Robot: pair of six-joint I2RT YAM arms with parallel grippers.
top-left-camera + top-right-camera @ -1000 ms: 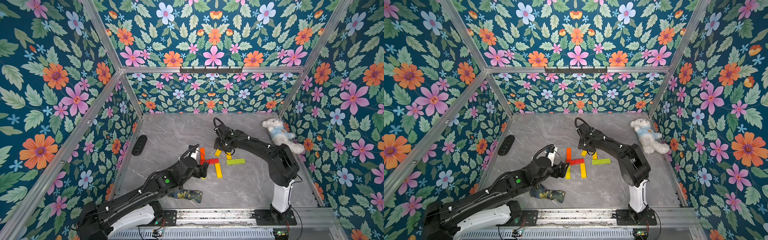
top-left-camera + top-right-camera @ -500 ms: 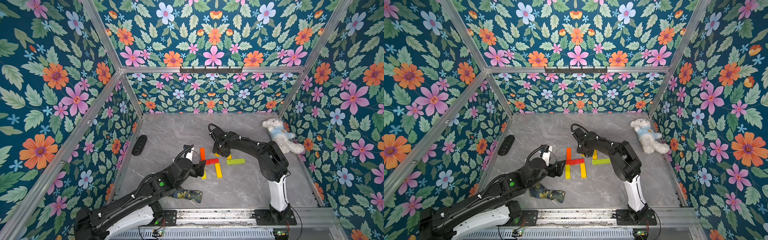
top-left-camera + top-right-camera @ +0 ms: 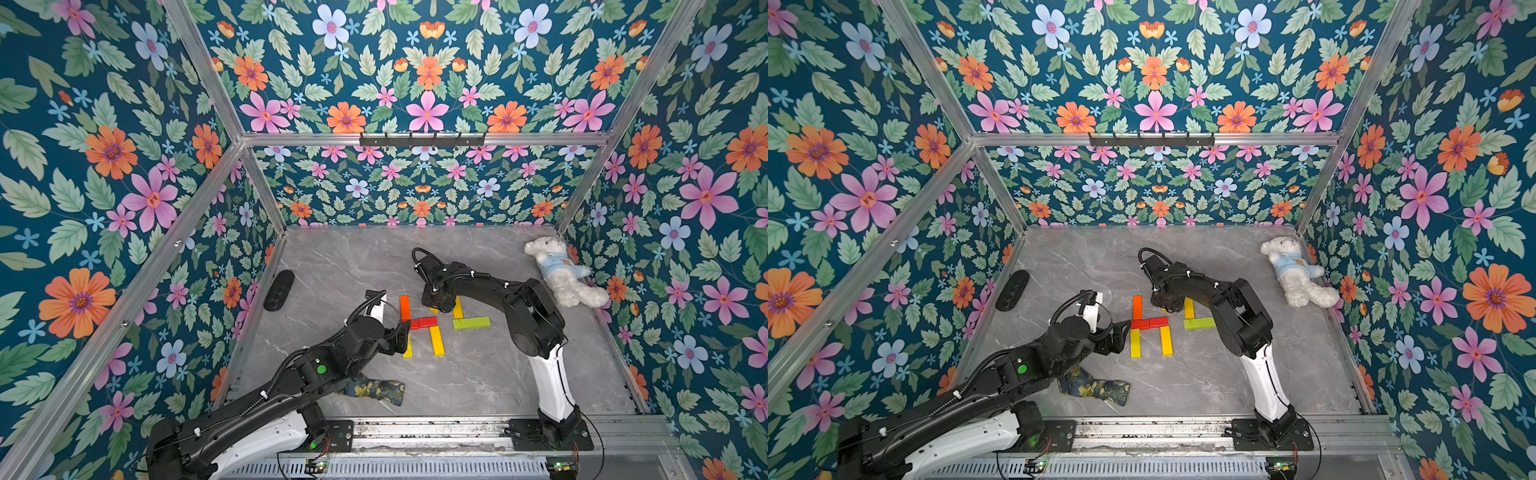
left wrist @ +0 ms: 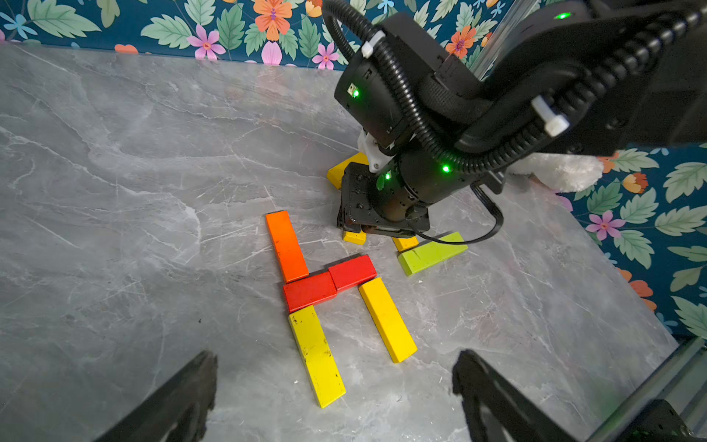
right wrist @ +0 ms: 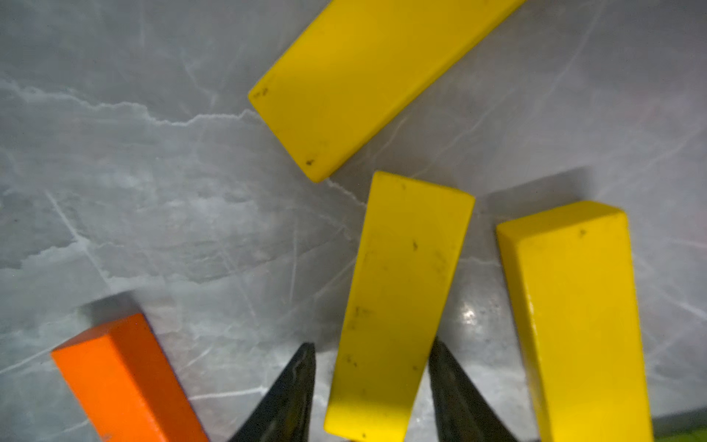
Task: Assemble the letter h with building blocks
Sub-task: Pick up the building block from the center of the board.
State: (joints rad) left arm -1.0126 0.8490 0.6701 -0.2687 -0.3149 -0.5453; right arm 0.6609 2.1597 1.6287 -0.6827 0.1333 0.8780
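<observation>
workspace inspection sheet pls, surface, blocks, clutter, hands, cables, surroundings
surface: grey marbled tabletop, no spills seen
job's things: orange block, red blocks, yellow block, amber block form an h; lime block apart
clutter: floral cloth, plush bear, black oval object
hands: left hand open, empty; right hand straddles a spare yellow block, grip unclear
cables: black corrugated cable loops over the right wrist
surroundings: floral walls, aluminium frame
</observation>
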